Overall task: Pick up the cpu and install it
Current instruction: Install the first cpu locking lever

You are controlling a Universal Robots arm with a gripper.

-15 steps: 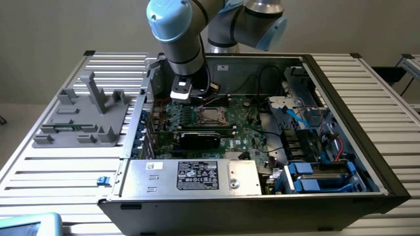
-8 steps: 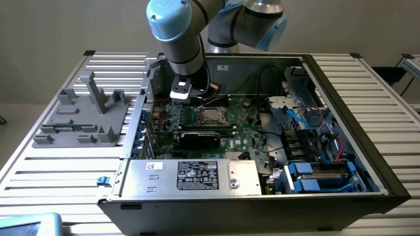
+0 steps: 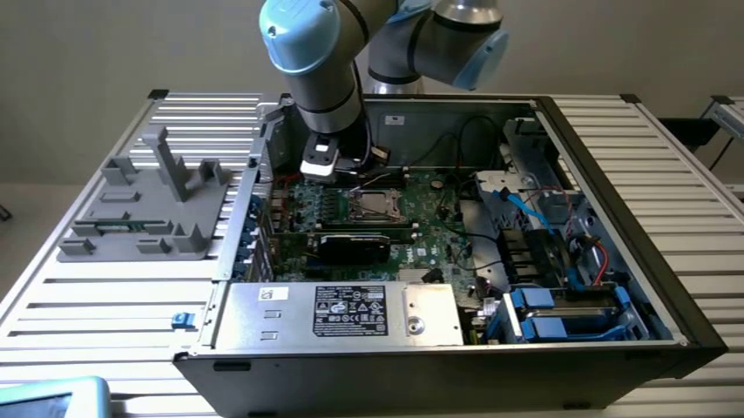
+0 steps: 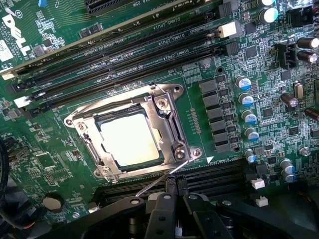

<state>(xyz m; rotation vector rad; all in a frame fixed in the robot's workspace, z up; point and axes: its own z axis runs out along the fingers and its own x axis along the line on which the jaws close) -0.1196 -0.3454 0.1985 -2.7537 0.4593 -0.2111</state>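
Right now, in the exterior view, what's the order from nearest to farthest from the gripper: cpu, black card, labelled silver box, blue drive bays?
1. cpu, in its socket right by the gripper.
2. black card, one row nearer the camera.
3. labelled silver box, along the case's near edge.
4. blue drive bays, near corner at the exterior view's right.

Open room above the cpu (image 4: 130, 139); socket frame (image 4: 167, 107) and memory slots (image 4: 124, 57) flank it.
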